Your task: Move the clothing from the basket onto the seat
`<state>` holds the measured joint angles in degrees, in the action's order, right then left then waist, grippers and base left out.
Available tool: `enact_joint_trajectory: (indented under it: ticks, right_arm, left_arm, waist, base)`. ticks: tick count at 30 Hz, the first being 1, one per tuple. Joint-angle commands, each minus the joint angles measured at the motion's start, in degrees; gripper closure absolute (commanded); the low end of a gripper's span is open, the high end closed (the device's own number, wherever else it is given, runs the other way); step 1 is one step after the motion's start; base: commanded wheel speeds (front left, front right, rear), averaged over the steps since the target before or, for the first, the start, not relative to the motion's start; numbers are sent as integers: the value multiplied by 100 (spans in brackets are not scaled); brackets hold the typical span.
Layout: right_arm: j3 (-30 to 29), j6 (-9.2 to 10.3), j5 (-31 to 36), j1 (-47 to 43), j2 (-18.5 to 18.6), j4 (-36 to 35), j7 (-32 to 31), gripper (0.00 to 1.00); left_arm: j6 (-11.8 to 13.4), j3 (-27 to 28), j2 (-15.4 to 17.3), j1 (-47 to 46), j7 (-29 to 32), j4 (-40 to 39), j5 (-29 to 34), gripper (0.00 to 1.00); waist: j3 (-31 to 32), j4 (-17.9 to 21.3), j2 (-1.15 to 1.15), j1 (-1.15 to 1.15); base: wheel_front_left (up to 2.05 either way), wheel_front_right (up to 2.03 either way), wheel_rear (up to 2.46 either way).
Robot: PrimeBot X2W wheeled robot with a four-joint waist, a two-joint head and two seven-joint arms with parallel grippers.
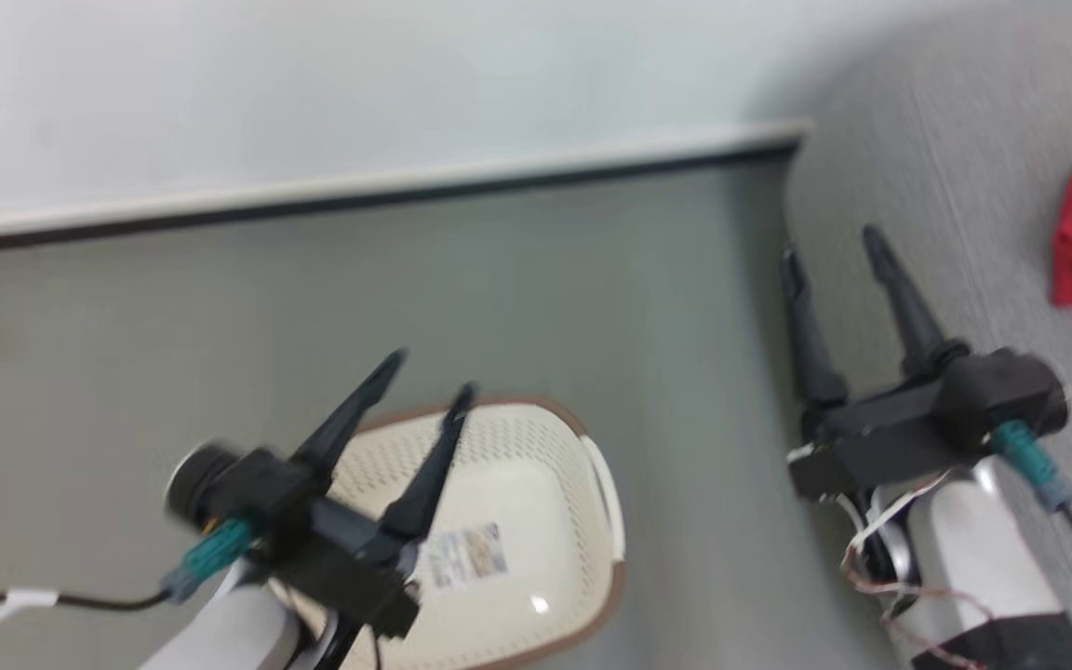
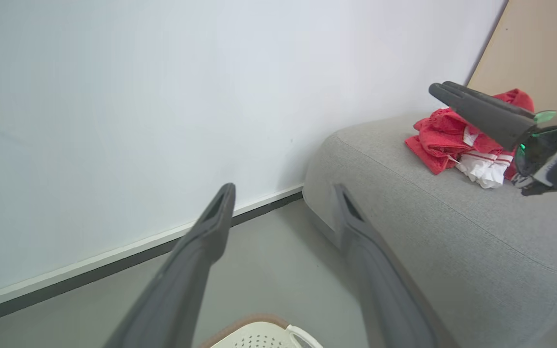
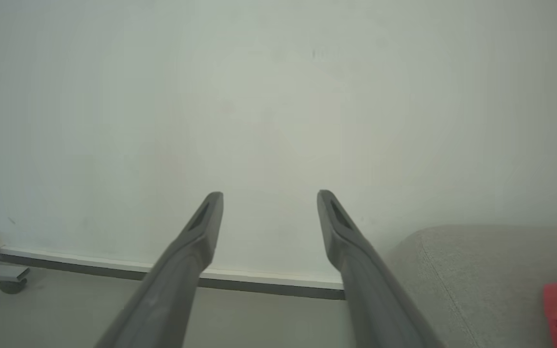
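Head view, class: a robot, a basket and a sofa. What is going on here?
A two-armed robot is moving laundry from a basket to a sofa. The red and white clothing lies heaped on the grey sofa. The basket stands on the floor, and what shows of its inside is bare. The left gripper hangs over the basket and the right gripper over the sofa's edge. Both have their fingers apart and hold nothing.

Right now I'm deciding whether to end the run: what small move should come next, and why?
Probably tilt down for a fuller look into the basket rather than reach in: its visible floor is bare but for a label, the clothing lies heaped on the seat, and the left hand and right hand are both open and empty.
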<state>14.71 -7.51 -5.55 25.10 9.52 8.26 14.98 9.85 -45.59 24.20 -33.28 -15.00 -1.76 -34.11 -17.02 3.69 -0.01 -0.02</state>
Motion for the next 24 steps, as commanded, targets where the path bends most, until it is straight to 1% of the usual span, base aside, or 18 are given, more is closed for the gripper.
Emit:
enact_joint_trajectory:
  ticks: [1, 5, 9, 11, 13, 16, 17, 19, 20, 24]
  right_arm:
    - [28, 4, -28, -139, -21, -3, 26, 0]
    - [119, 4, -118, -447, -96, -80, 27, 0]
    - [62, 4, -139, -854, -166, -224, 25, 0]
    - [36, 4, -104, -1047, -182, -317, 19, 0]
    - [-4, 4, -78, -1268, -204, -405, 19, 0]
    - [-94, 4, -29, -1557, -201, -539, 19, 0]
    - [-142, 4, -2, -1656, -203, -586, 19, 0]
    - [-284, 4, 38, -1871, -242, -710, 19, 0]
    - [-355, 4, 72, -2134, -276, -833, 18, 0]
    - [-427, 4, 147, -2716, -318, -966, 17, 0]
  left_arm:
    - [34, 62, 14, 194, -21, 9, 18, 0]
    - [299, 674, 14, 919, -22, -17, 105, 0]
    - [539, 1309, -14, 1704, -23, -119, 194, 0]
    - [682, 1583, 28, 2036, -23, -147, 375, 0]
    - [779, 1875, -66, 2383, -23, -217, 363, 0]
    - [757, 2277, -99, 2778, -22, -392, 596, 0]
    - [748, 2363, -107, 2897, -22, -454, 759, 0]
    - [648, 2495, -160, 3115, -22, -576, 1013, 0]
    - [548, 2670, -280, 3304, -22, -662, 1216, 0]
    - [320, 2937, -600, 3687, -22, -758, 1557, 0]
  waist:
    - [820, -768, 1, 2]
    - [1201, -998, 1, 2]
    - [1514, -1182, 1, 2]
    - [1635, -1249, 1, 2]
    - [1749, -1304, 1, 2]
    - [1872, -1373, 1, 2]
    - [1910, -1392, 1, 2]
    - [1988, -1418, 1, 2]
    - [2055, -1431, 1, 2]
    - [2225, -1420, 1, 2]
  base:
    - [0, 0, 0]
    - [0, 0, 0]
    - [0, 0, 0]
    - [0, 0, 0]
    - [0, 0, 0]
    - [0, 0, 0]
    - [0, 0, 0]
    - [0, 0, 0]
    - [0, 0, 0]
    - [0, 0, 0]
